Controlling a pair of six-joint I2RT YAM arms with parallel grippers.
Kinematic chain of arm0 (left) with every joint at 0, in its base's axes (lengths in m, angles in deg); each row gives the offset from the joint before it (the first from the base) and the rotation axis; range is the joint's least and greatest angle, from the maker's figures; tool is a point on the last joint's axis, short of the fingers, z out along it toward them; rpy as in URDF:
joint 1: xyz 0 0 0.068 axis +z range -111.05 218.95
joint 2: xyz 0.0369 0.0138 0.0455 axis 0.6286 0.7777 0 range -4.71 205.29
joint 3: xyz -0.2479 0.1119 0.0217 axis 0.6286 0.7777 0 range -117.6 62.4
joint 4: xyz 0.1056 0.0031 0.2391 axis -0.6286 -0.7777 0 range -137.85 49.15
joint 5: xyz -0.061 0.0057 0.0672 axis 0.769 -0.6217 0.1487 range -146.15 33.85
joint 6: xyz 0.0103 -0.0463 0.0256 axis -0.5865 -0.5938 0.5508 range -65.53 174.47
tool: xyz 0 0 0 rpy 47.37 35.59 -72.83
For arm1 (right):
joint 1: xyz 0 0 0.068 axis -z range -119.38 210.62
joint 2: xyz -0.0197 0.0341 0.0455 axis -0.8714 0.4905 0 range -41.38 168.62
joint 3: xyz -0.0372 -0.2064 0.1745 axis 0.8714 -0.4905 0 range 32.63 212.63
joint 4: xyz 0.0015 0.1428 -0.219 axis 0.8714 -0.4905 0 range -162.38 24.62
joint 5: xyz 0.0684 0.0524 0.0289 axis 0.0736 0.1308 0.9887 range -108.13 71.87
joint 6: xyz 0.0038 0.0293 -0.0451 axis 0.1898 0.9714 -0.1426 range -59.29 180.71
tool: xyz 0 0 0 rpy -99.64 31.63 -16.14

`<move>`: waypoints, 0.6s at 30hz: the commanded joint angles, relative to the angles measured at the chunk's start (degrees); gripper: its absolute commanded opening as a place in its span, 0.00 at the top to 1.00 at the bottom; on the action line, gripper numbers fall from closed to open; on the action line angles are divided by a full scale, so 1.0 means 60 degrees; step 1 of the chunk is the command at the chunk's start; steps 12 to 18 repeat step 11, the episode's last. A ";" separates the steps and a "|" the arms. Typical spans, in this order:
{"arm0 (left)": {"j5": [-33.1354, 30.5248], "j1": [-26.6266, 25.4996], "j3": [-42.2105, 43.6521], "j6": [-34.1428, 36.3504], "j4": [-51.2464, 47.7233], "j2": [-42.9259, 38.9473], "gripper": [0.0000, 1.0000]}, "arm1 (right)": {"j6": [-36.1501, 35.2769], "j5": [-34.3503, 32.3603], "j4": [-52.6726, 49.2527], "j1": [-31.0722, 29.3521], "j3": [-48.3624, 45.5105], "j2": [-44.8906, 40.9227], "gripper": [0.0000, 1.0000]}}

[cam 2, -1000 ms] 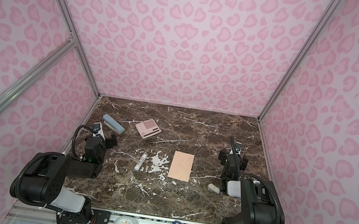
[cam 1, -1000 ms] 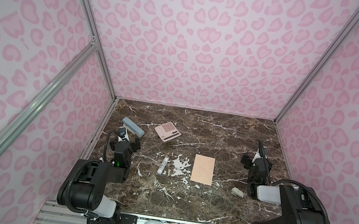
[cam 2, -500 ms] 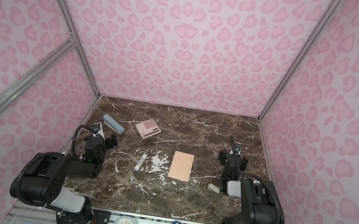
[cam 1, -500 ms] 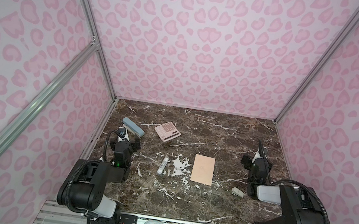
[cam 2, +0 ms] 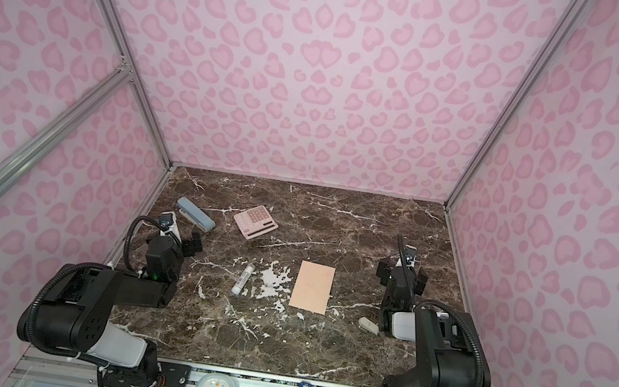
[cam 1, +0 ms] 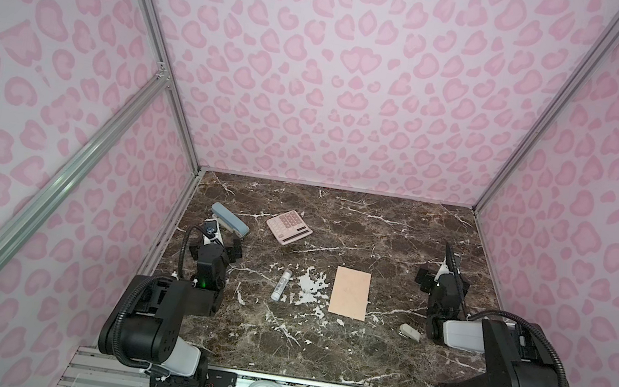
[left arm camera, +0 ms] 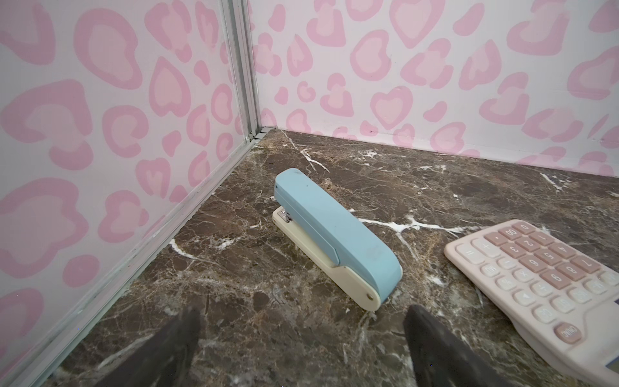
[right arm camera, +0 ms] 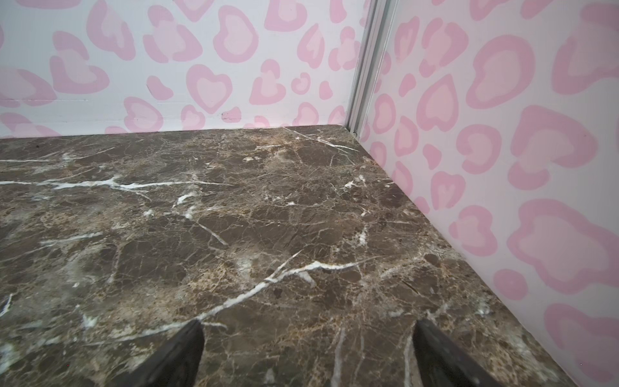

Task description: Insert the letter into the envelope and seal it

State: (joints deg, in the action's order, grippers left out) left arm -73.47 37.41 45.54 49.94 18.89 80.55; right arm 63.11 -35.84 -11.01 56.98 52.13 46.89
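Counter (cam 1: 338, 216): brown marble
Left jaws: spread, empty, facing the blue stapler (left arm camera: 331, 234)
Right jaws: spread, empty, over bare counter
Envelope (cam 1: 350, 292): flat mid-counter, nearer the right jaws; long axis runs front to back; flap end cannot be told
Letter: not in sight

The only legible marks are on the pink calculator (left arm camera: 536, 284), just beside the blue stapler (left arm camera: 335, 234). Its keys show 00, 0 and the digits up to 9, all seen upside down, and the rose key (left arm camera: 567, 331) nearest the camera seems to read ON/C.
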 commanded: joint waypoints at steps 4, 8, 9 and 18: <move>0.0025 0.0009 -0.0070 -0.0026 0.0177 -0.0016 0.03 | 0.0041 0.0008 0.0171 -0.0008 0.0001 -0.0008 0.00; 0.0030 0.0008 -0.0071 -0.0035 0.0157 -0.0028 0.03 | 0.0041 0.0008 0.0173 -0.0009 0.0009 -0.0014 0.00; 0.0030 0.0008 -0.0075 -0.0033 0.0164 -0.0022 0.03 | 0.0040 0.0008 0.0169 0.0004 0.0013 -0.0005 0.00; 0.0030 0.0000 -0.0053 -0.0034 0.0179 -0.0041 0.03 | 0.0041 0.0008 0.0188 -0.0009 0.0004 -0.0008 0.00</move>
